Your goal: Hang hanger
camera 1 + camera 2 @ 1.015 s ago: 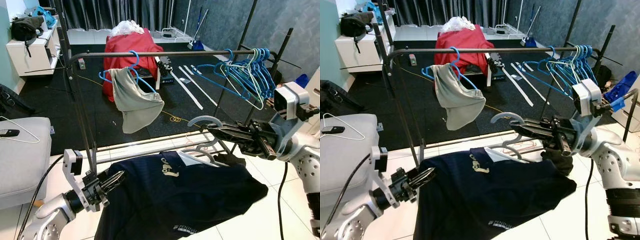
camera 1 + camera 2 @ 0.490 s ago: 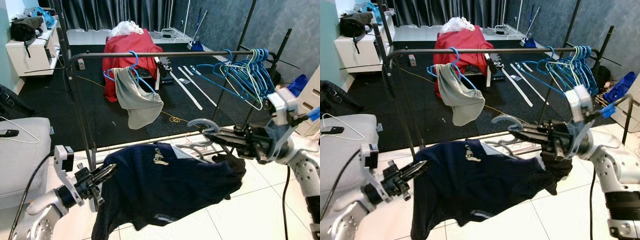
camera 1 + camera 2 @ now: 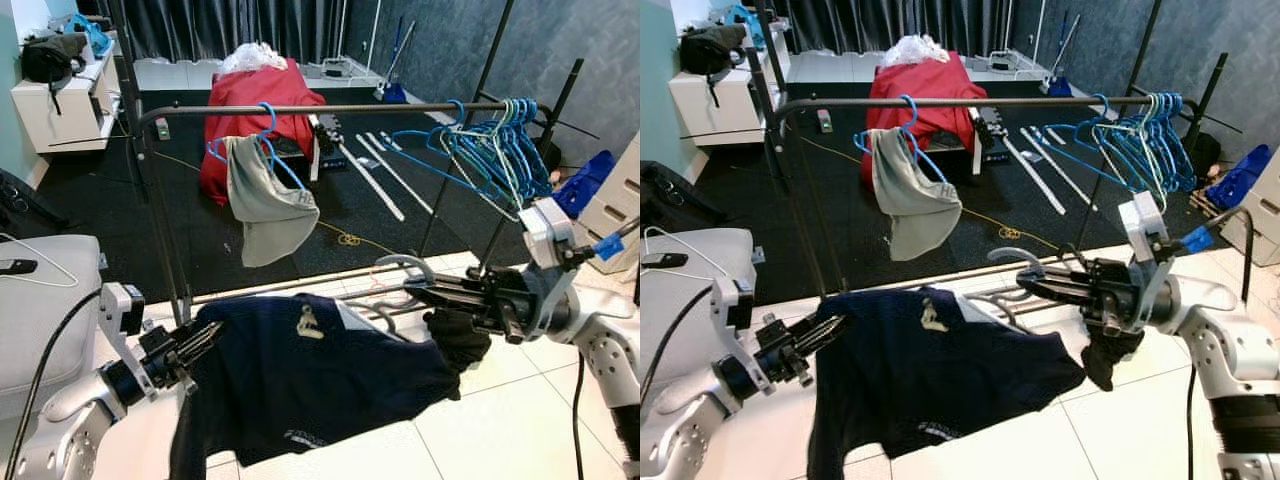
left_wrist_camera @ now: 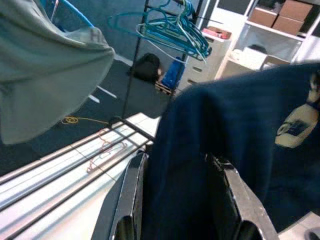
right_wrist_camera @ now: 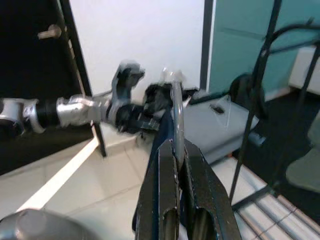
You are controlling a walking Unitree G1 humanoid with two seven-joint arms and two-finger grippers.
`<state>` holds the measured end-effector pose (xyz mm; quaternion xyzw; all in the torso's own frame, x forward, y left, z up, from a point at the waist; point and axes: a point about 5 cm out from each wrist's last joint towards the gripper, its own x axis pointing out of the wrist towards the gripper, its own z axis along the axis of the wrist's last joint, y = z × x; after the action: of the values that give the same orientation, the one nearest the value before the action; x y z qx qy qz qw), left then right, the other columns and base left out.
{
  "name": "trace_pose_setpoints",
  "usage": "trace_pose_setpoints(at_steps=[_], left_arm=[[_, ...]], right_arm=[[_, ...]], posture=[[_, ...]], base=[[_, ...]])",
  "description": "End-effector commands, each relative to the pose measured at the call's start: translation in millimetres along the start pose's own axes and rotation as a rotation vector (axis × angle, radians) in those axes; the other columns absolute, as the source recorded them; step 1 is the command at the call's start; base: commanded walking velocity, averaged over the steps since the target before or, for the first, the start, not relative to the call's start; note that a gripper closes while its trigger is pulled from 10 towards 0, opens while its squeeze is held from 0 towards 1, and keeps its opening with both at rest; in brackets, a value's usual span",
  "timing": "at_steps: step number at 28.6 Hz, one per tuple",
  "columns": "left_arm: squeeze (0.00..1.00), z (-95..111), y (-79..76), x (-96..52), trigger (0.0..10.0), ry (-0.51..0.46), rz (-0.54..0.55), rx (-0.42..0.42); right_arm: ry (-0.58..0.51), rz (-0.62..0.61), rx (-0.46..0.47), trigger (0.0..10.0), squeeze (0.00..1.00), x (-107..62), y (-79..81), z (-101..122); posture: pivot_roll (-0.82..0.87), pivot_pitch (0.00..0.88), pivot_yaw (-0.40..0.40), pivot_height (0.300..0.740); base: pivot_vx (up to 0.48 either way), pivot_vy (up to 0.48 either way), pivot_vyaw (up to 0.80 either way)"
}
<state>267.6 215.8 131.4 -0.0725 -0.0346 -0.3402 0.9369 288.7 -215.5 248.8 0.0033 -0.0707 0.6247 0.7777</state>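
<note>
A navy shirt (image 3: 320,375) on a pale hanger (image 3: 400,268) is being held up by the right arm, low in front of the clothes rail (image 3: 330,108) and above the white tiled floor (image 3: 500,430). The hanger's neck is being pinched between the pressed-together fingers of the right end effector (image 3: 425,293), with the grey hook standing up just past the fingertips (the wrist view shows the thin metal stem clamped between the two black fingers (image 5: 197,175)). One edge of the shirt is between the fingers of the left end effector (image 3: 205,338), which are open around the dark cloth. The shirt is sagging between the two end effectors, its white collar print facing up. On the rail, a grey garment (image 3: 265,205) is hanging on a blue hanger (image 3: 262,135) towards the left end, and a cluster of empty blue hangers (image 3: 490,150) is bunched at the right end. A red-covered heap (image 3: 255,100) is lying on the dark floor behind.
</note>
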Motion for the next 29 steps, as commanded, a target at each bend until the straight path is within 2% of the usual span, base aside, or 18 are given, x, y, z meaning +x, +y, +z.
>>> trace_pose_setpoints(at_steps=[1, 2, 3, 4, 5, 7, 12, 15, 16, 17, 18, 23, 29], left_arm=[[0.00, -10.8, -14.3, 3.7, 10.0, 0.032, -0.061, -0.054], [0.00, -10.8, -14.3, 3.7, 10.0, 0.032, -0.061, -0.054], [0.00, -15.1, -24.8, 6.5, 10.0, 0.036, -0.109, -0.104], [0.00, -15.1, -24.8, 6.5, 10.0, 0.036, -0.109, -0.104], [0.00, -19.2, -33.6, 8.1, 10.0, 0.048, -0.148, -0.136], [0.00, -23.1, -39.8, 8.4, 10.0, 0.062, -0.171, -0.166], [0.00, -31.5, -42.5, 7.4, 10.0, 0.085, -0.160, -0.161], [0.00, -36.5, -38.3, 6.1, 10.0, 0.079, -0.111, -0.146], [0.00, -36.5, -35.5, 5.4, 9.2, 0.069, -0.080, -0.143], [0.00, -36.2, -33.7, 4.9, 9.2, 0.063, -0.062, -0.141], [0.00, -35.5, -32.9, 4.2, 0.0, 0.057, -0.059, -0.150], [0.00, -31.5, -29.4, 3.4, 0.0, 0.037, -0.037, -0.151], [0.00, -28.7, -16.6, 0.2, 0.0, 0.044, 0.031, -0.070]], right_arm=[[-0.088, 0.005, -0.035, 10.0, 0.00, 1.8, -1.4, 17.9], [-0.088, 0.005, -0.035, 10.0, 0.00, 1.8, -1.4, 17.9], [-0.128, 0.007, -0.040, 10.0, 0.00, 2.9, -2.4, 25.3], [-0.128, 0.007, -0.040, 10.0, 0.00, 2.9, -2.4, 25.3], [-0.154, 0.008, -0.047, 10.0, 0.00, 3.2, -3.3, 31.0], [-0.173, 0.010, -0.050, 10.0, 0.00, 3.2, -3.8, 35.4], [-0.186, 0.026, -0.047, 10.0, 0.00, 3.6, -2.9, 40.1], [-0.177, 0.040, -0.043, 10.0, 0.00, 3.8, -1.6, 40.5], [-0.173, 0.039, -0.044, 10.0, 0.00, 3.3, -1.5, 40.4], [-0.170, 0.037, -0.044, 10.0, 0.00, 2.8, -1.4, 40.2], [-0.170, 0.035, -0.043, 10.0, 0.00, 2.2, -1.6, 40.4], [-0.174, 0.026, -0.039, 10.0, 0.00, 0.4, -2.6, 40.8], [-0.149, 0.007, -0.031, 10.0, 0.00, -3.3, -4.2, 36.3]], posture=[[-0.11, 0.063, -0.075, 0.740], [-0.11, 0.063, -0.075, 0.740], [-0.12, 0.063, -0.076, 0.740], [-0.12, 0.063, -0.076, 0.740], [-0.12, 0.063, -0.078, 0.740], [-0.12, 0.063, -0.079, 0.740], [-0.12, 0.065, -0.081, 0.740], [-0.12, 0.066, -0.083, 0.740], [-0.12, 0.066, -0.083, 0.740], [-0.12, 0.066, -0.083, 0.740], [-0.12, 0.067, -0.082, 0.740], [-0.12, 0.068, -0.082, 0.740], [-0.12, 0.067, -0.081, 0.740]], base=[[0.000, 0.000, 0.00], [0.000, 0.000, 0.00], [0.000, 0.000, 0.00], [0.000, 0.000, 0.00], [0.000, 0.000, 0.00], [0.000, 0.000, 0.00], [0.000, 0.000, 0.00], [0.000, 0.000, 0.00], [0.000, 0.000, 0.00], [0.000, 0.000, 0.00], [0.000, 0.000, 0.00], [0.000, 0.000, 0.00], [0.000, 0.000, 0.00]])
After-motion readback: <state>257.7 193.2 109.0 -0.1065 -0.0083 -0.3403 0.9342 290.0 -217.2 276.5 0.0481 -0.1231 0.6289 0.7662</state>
